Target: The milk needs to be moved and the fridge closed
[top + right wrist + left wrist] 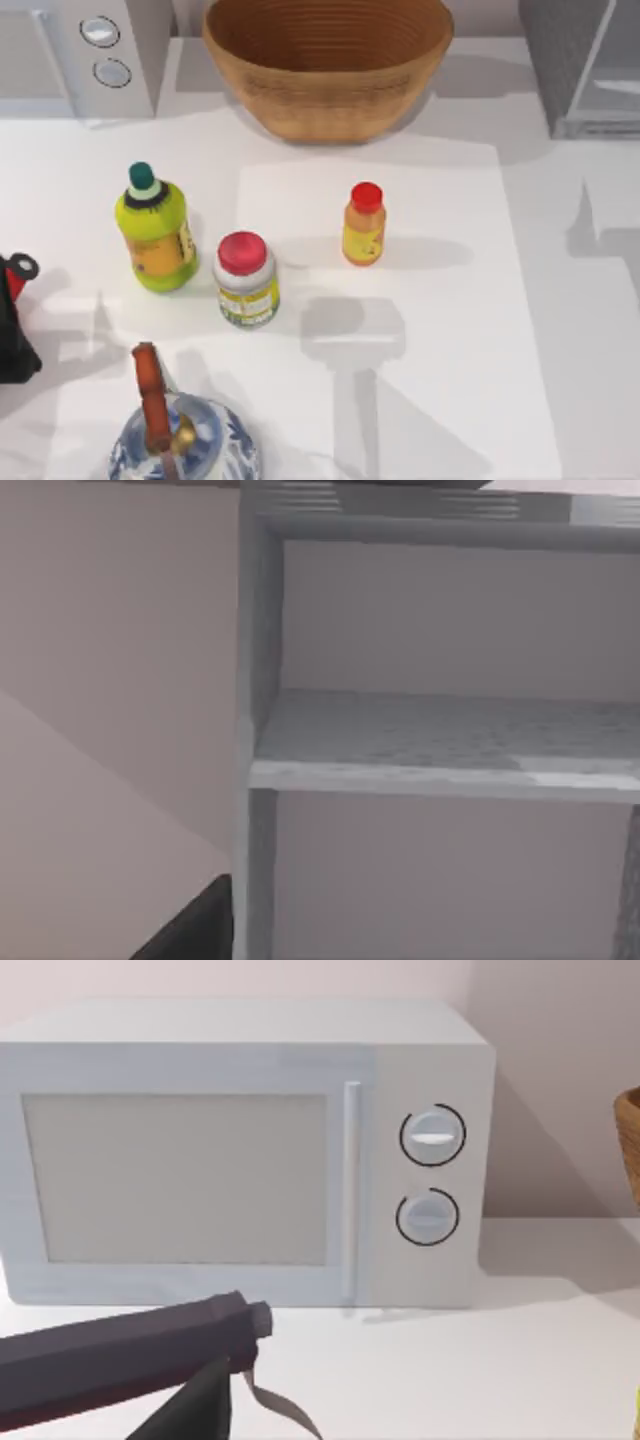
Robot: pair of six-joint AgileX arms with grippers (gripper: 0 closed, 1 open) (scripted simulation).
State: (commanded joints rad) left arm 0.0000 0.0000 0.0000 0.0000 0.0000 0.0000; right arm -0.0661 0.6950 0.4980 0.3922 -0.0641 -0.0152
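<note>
The milk is out of view. The fridge (572, 62) stands at the table's back right corner, with dark speckled grey walls. The right wrist view looks straight into the open fridge (440, 730), where a bare speckled shelf crosses the pale interior. A dark piece of my right gripper (195, 930) shows just in front of the fridge's side wall. My left arm (12, 330) rests at the table's left edge. In the left wrist view, a dark tube with a strap points toward the white appliance.
A white appliance with two dials (100, 50) stands at the back left, and a woven basket (328, 60) at the back middle. On the mat stand a yellow-green bottle (155, 235), a red-lidded jar (245, 280) and an orange bottle (364, 225). A blue-white teapot (185, 445) sits at the front left.
</note>
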